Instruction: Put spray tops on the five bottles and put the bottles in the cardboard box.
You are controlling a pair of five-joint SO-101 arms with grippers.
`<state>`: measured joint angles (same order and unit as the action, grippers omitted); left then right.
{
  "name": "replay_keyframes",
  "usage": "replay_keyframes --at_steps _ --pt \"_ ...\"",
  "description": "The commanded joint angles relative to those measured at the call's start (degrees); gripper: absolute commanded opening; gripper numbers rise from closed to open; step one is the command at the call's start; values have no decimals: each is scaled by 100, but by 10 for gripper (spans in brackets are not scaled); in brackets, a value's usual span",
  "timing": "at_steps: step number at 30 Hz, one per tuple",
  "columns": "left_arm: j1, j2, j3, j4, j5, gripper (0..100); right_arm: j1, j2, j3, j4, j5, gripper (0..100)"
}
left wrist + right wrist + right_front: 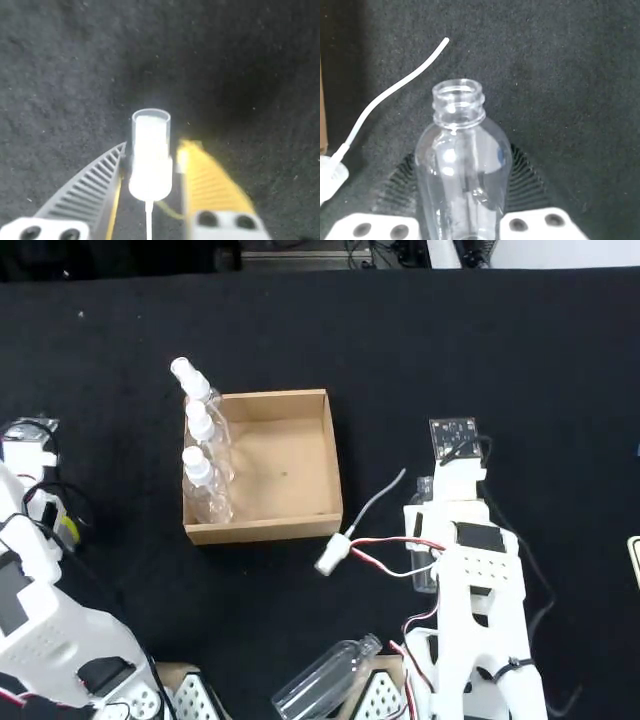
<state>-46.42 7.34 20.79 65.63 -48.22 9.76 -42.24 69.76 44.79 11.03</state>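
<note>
well, left fingers pinch a cylindrical sprayer, right fingers a clear bottle.

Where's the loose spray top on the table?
In the high view, the loose spray top lies by the cardboard box's front right corner, left of the right arm's bottle.

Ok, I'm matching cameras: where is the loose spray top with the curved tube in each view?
High view: loose spray top lies between cardboard box and open bottle.
Right wrist view: it lies beside that bottle.
Left wrist view: another top, in the left pincer.
Landmark: the open bottle.
</note>
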Motion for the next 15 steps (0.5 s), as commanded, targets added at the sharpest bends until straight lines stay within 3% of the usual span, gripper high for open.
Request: replay_keyframes --at_steps 1,15 --pt "-75 -62 -31 35 -114 252 -62 -286 -13 -88 18 11" --pt "-303 -62 268 -273 -765 209 -62 -286 -4 -88 18 11"
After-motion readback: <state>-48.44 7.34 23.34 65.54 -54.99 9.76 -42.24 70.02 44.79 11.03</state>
